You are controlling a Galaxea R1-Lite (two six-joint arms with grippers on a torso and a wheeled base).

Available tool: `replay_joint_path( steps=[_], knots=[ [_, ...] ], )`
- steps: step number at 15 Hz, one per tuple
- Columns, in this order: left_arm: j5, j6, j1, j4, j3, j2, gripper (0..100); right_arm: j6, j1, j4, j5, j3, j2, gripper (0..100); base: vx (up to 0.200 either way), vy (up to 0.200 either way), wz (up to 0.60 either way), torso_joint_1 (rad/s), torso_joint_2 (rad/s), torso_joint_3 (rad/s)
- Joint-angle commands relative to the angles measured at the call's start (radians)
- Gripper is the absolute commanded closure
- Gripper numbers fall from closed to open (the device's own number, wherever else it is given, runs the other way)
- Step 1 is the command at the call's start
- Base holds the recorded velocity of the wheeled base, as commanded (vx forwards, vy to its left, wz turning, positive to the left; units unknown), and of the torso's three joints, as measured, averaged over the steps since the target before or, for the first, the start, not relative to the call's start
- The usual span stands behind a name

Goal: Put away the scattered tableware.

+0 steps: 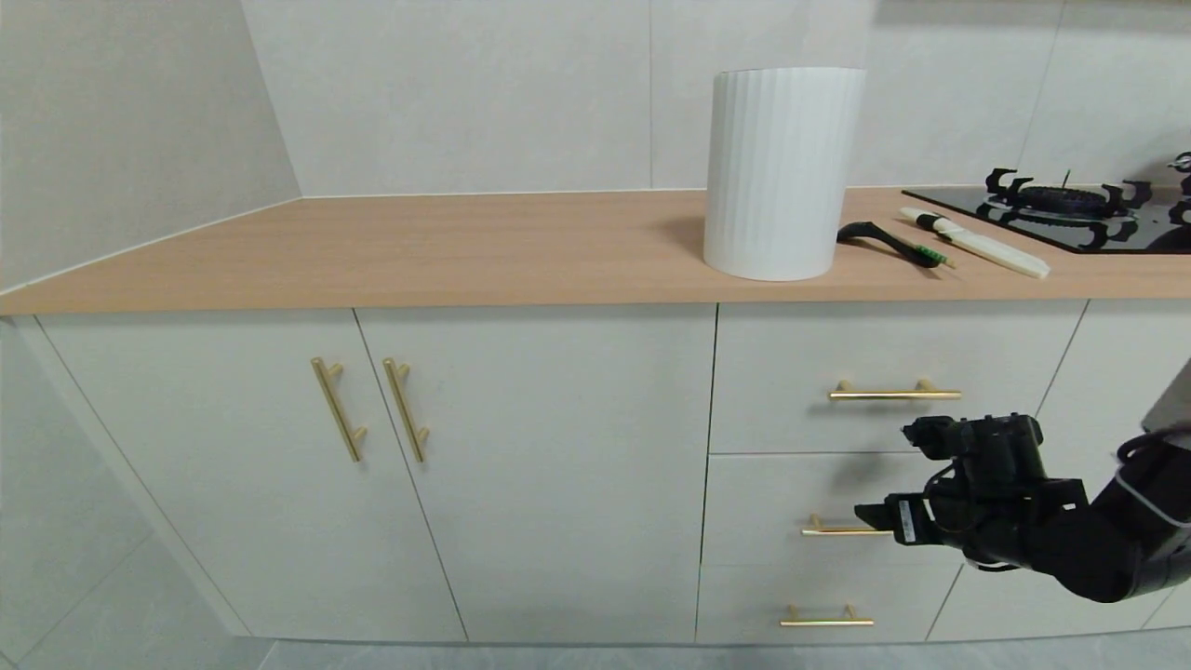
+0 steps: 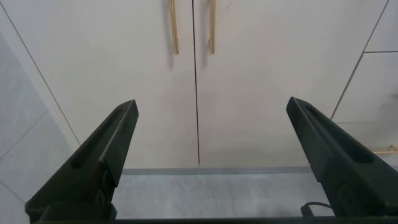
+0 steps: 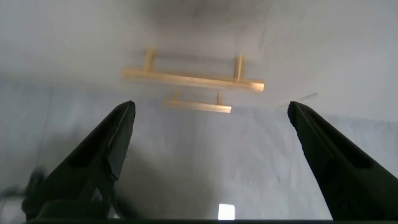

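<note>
Tableware (image 1: pixel 977 247) all out on the counter (image 1: pixel 465 251), nothing stowed and drawers shut, so I'd call the job barely started.

Far left, your left gripper (image 2: pixel 211 106) hangs low facing the smooth pale cabinet doors (image 1: pixel 521 465) with slim brass bar handles, fingers spread wide and empty. Moving right, a tall white ribbed canister (image 1: pixel 780 172) stands on the wood-grain top. Just beside it lie a black curved utensil (image 1: pixel 884 237), a thin stick with green on it (image 1: pixel 930 254) and a long white knife (image 1: pixel 996 253), near the glossy black hob (image 1: pixel 1061 221). Lower right, your right gripper (image 1: pixel 898 475) sits before the drawers, close to the middle handle (image 1: pixel 833 530), fingers spread too, gripping nothing.
</note>
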Motion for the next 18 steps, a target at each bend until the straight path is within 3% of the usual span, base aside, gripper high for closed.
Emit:
replay_joint_path(
  steps=[1,6,18],
  knots=[
    [0.0,0.0,0.0,0.0,0.0,0.0,0,0.022,0.0,-0.112,-0.024,0.016,0.159,0,0.0,0.0,0.0,0.0,0.0,0.0],
    [0.0,0.0,0.0,0.0,0.0,0.0,0,0.03,-0.006,-0.337,-0.079,0.012,0.279,0,0.0,0.0,0.0,0.0,0.0,0.0],
    [0.0,0.0,0.0,0.0,0.0,0.0,0,0.021,-0.015,-0.336,-0.095,-0.086,0.371,0,0.0,0.0,0.0,0.0,0.0,0.0]
  ],
)
